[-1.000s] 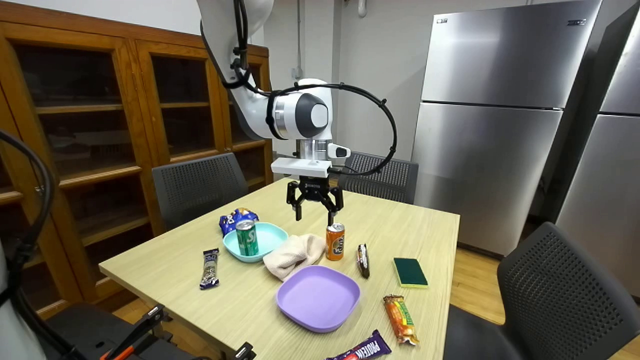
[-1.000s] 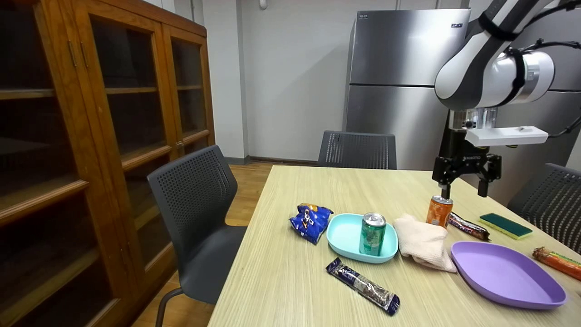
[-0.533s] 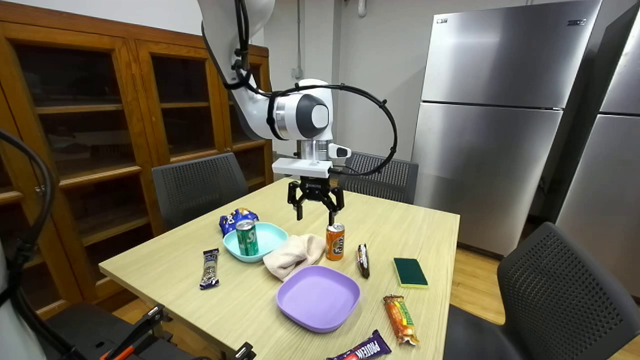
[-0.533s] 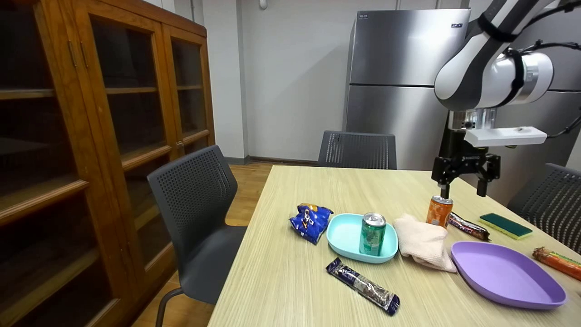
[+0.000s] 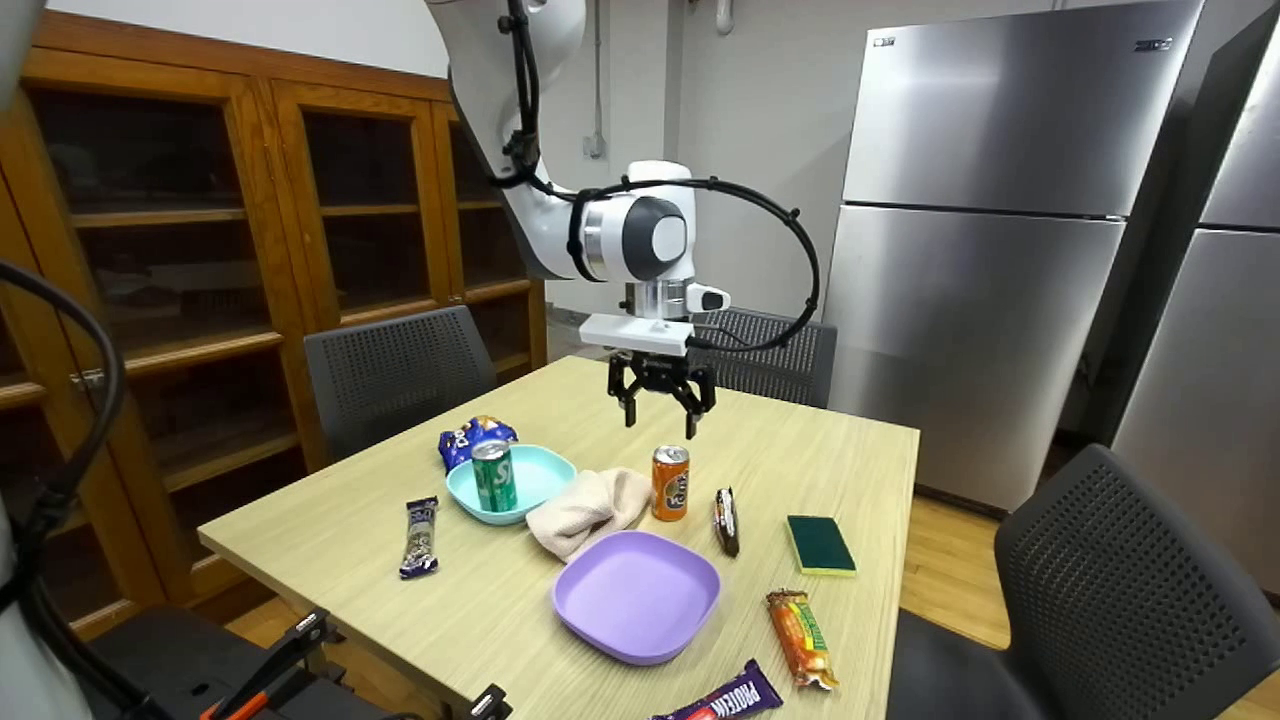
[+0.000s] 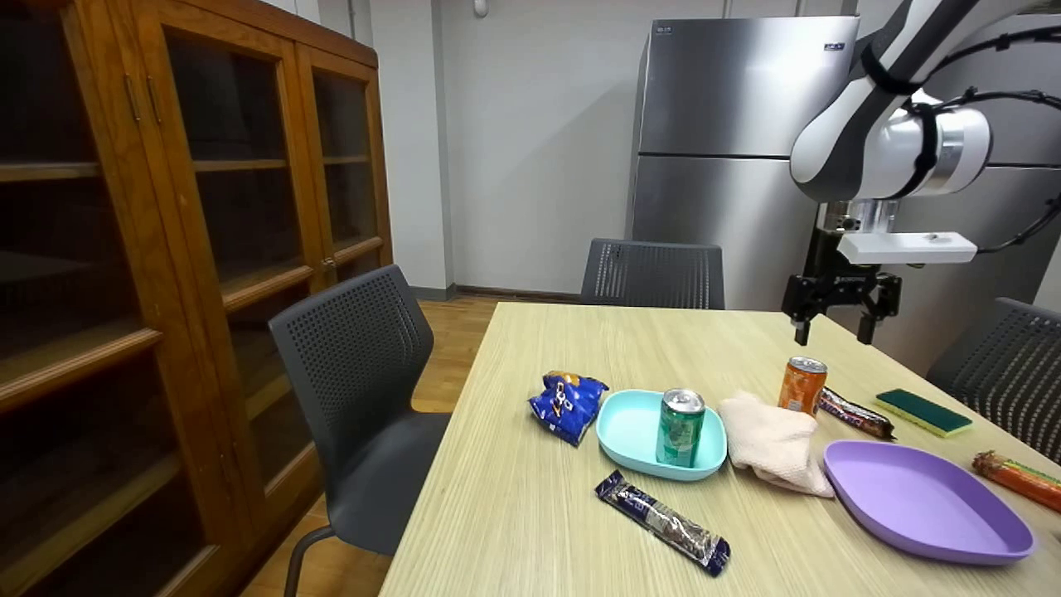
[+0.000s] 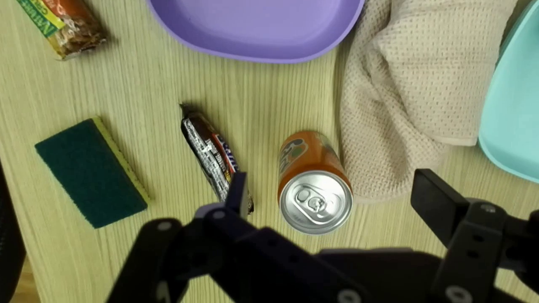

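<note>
My gripper (image 5: 660, 421) is open and empty, pointing down in the air above the table. It also shows in an exterior view (image 6: 834, 332) and in the wrist view (image 7: 334, 195). An orange soda can (image 5: 671, 484) stands upright nearest to it, below and apart from the fingers. In the wrist view the can's silver lid (image 7: 316, 202) appears between the two fingers, nearer the left one. A dark-wrapped chocolate bar (image 7: 214, 155) lies beside the can, its end partly hidden by the left finger. A beige cloth (image 7: 391, 97) lies on the can's other side.
A purple plate (image 5: 637, 597), a turquoise dish (image 6: 634, 431) holding a green can (image 6: 680, 428), and a green sponge (image 5: 820, 545) are on the table. A blue snack bag (image 6: 569, 406) and several bars (image 5: 421, 537) lie around. Chairs (image 5: 400, 370) stand at the table's sides.
My gripper has shifted at about the same height, rightward in one exterior picture and leftward in the other. It stays open. The table objects have not moved.
</note>
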Controlling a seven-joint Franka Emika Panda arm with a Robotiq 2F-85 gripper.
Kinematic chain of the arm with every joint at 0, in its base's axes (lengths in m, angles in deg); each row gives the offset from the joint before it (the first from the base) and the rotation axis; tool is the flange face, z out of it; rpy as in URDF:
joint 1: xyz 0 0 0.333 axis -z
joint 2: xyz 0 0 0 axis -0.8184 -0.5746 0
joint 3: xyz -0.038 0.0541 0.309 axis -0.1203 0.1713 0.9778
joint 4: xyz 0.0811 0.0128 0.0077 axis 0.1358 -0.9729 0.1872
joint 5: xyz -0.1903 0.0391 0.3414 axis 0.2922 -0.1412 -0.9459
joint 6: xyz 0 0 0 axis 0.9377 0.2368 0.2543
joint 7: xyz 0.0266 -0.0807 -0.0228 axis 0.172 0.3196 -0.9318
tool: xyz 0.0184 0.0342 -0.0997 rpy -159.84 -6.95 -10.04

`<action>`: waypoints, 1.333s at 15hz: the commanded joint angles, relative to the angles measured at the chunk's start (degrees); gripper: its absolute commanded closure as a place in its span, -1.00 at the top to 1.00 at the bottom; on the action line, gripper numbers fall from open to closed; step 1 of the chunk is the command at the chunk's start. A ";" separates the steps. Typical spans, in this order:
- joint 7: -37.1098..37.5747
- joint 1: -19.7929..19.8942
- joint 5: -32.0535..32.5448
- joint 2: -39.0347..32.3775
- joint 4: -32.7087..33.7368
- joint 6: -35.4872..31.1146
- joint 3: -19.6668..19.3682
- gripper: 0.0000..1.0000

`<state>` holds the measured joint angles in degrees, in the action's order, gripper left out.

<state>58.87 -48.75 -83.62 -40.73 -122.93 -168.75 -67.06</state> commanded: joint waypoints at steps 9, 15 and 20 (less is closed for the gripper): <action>-4.55 2.09 -1.80 -12.34 13.23 0.49 1.48 1.00; -5.54 1.94 -1.40 -14.70 15.52 0.71 1.60 1.00; -6.03 1.92 -1.09 -15.42 15.34 0.74 1.48 1.00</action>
<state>54.55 -48.02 -85.05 -55.25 -109.16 -169.07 -66.70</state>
